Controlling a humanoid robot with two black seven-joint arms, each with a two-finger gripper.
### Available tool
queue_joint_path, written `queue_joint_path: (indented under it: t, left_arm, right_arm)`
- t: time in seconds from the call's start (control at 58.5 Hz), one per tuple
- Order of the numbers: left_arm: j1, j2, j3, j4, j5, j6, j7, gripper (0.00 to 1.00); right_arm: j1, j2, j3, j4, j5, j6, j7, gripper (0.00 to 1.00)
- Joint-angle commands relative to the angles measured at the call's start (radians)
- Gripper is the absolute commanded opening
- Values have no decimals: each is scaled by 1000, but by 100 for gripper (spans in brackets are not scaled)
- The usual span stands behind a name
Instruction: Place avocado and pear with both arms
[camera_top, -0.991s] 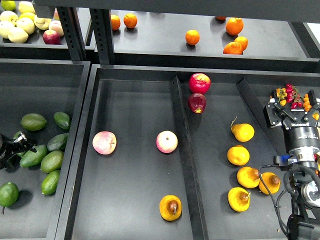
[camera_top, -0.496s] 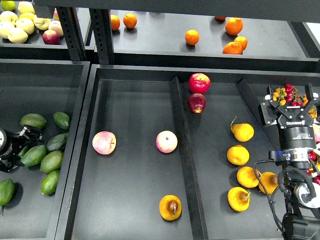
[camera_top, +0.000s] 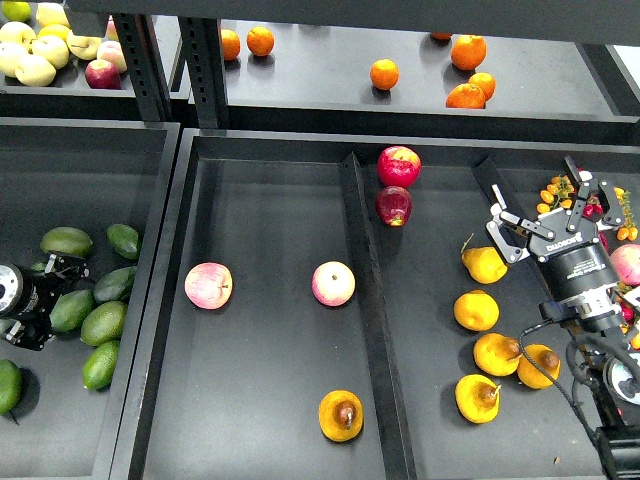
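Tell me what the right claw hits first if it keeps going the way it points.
The right claw, fingers spread, points up and left across the tray. The nearest thing along that line looks like the slanted divider; the topmost pear lies just left of the claw. Depth is unclear.

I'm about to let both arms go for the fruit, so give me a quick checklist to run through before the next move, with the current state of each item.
1. Right gripper open and empty: ok, fingers spread, nothing between them.
2. Right gripper over the pear: not ok, the blotched pear lies alone in the apple compartment, far to the gripper's left.
3. Pear free to grasp: ok, nothing touches it.
4. Left gripper open: cannot tell, it is dark and small.
5. Left gripper at an avocado: ok, it sits amid the avocado pile.
6. Divider between right gripper and pear: not ok, the arm must cross it.
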Motion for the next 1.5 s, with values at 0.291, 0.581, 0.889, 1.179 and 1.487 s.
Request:
queue_joint_path:
  t: [0.291, 0.581, 0.889, 1.179, 1.487]
  left_arm:
    - [-14, -14, 3, -1, 54, 0, 0, 97]
    - [-39, -4, -63, -26, 93, 0, 0, 92]
    - [164, -39, -667, -354, 84, 0, 0, 93]
    - [311, -186, -957, -615, 84, 0, 0, 98]
    - [464, -462, -1313, -739, 84, 0, 0, 99]
  right_arm:
    - [206, -266, -414, 8, -41, 0, -200, 99]
    - [419, -307, -718, -3, -50, 0, -275, 99]
    - [416, -290, -714, -20, -47, 0, -275, 99]
    - [416, -292, -694, -18, -46, 0, -272, 99]
    - [419, -292, -694, -20, -46, 0, -275, 99]
